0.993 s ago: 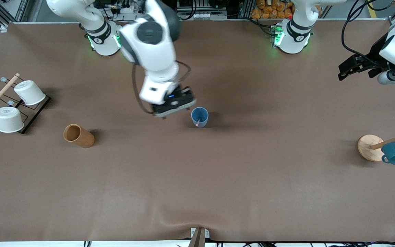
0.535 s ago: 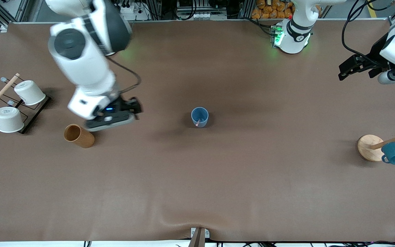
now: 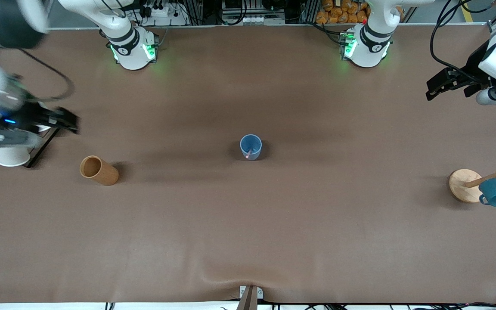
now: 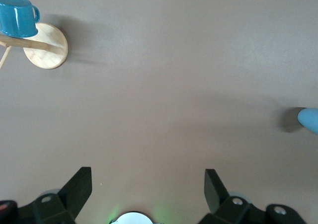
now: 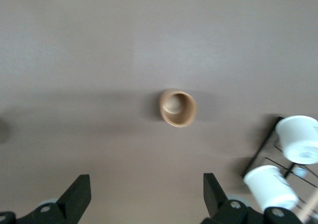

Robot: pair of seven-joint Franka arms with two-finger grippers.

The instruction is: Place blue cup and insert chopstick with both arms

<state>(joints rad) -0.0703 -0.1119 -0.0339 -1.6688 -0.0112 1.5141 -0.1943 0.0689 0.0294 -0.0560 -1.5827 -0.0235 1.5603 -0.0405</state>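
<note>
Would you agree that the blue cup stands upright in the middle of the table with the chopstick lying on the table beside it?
Not quite: the chopstick is not lying on the table; it stands inside the blue cup, leaning against its rim, as the front view shows. The cup does stand upright in the middle of the table.

My two arms are glossy white with black bands at the joints. Each round white base carries a black collar and glows green along its sides. My right gripper (image 3: 65, 120) is black, with a small blue light on the body next to it and a thin black cable looping from the wrist. My left gripper (image 3: 435, 88) is black and angular under a white wrist with a grey cylinder, trailed by black cables. My black fingers (image 4: 79, 184) are wedge-shaped.
</note>
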